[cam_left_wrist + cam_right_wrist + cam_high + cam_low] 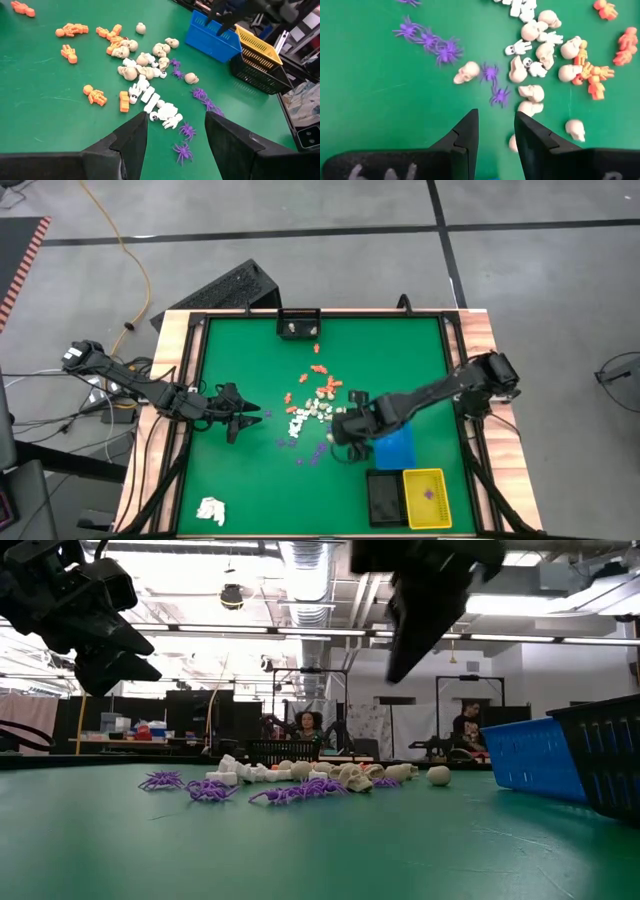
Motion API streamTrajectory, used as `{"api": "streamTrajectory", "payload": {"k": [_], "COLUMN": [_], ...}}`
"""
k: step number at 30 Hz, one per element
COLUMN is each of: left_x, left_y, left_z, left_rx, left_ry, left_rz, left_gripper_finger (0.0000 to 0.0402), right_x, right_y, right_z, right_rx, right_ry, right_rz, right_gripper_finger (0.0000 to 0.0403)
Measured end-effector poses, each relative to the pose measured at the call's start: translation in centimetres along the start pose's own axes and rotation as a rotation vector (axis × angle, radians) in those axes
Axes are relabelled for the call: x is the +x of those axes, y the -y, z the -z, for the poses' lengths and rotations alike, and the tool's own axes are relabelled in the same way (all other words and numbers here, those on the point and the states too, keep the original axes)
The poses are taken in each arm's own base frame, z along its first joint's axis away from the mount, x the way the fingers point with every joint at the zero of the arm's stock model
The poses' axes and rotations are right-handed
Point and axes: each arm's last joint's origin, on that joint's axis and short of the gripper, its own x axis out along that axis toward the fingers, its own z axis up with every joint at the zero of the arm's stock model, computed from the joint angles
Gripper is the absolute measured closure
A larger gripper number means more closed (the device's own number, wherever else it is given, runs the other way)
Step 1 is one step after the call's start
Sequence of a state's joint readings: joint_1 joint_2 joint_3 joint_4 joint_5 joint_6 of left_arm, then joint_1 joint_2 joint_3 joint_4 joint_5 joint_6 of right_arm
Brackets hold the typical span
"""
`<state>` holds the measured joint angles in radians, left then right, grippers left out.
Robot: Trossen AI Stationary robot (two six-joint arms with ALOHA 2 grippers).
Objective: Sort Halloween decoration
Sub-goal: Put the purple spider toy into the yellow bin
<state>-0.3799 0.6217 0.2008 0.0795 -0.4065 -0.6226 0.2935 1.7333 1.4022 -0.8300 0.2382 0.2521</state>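
Halloween decoration (150, 75) | orange skeletons, cream skulls, white skeletons, purple spiders

— What sort of place is this?
— A robotics lab or workshop. The green-topped counter (230, 370) stands on a bare grey concrete floor (540, 270) crossed by black tape lines, with an orange cable (128, 260) trailing over it.
— And beyond it?
— Exposed silver ducting (305, 565) and strip lights overhead, black metal frames (310, 690), and people seated at benches (303, 727).
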Motion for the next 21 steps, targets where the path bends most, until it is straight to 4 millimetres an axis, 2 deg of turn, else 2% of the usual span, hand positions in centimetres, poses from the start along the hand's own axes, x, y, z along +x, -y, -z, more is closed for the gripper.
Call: {"api": "streamTrajectory", "payload": {"k": [8, 14, 21], "left_x": [0.0, 0.0, 0.0], "left_y": [0.0, -0.1, -0.1], "left_z": [0.1, 0.1, 0.1], "left_rx": [0.001, 0.002, -0.003], "left_ry": [-0.006, -0.009, -0.014], "left_rz": [-0.001, -0.004, -0.009], "left_gripper_finger": [0.0213, 0.0213, 0.0213], "right_x": [4.3, 5.6, 7.4], "right_y": [1.9, 2.5, 2.1], "right_z": [1.2, 0.8, 0.8], "right_rx": [-0.014, -0.028, -0.036], "right_ry": [-0.045, -0.005, -0.023], "right_rz": [-0.047, -0.070, -0.087], "right_gripper_finger": [0.0278, 0.0277, 0.0277]}}
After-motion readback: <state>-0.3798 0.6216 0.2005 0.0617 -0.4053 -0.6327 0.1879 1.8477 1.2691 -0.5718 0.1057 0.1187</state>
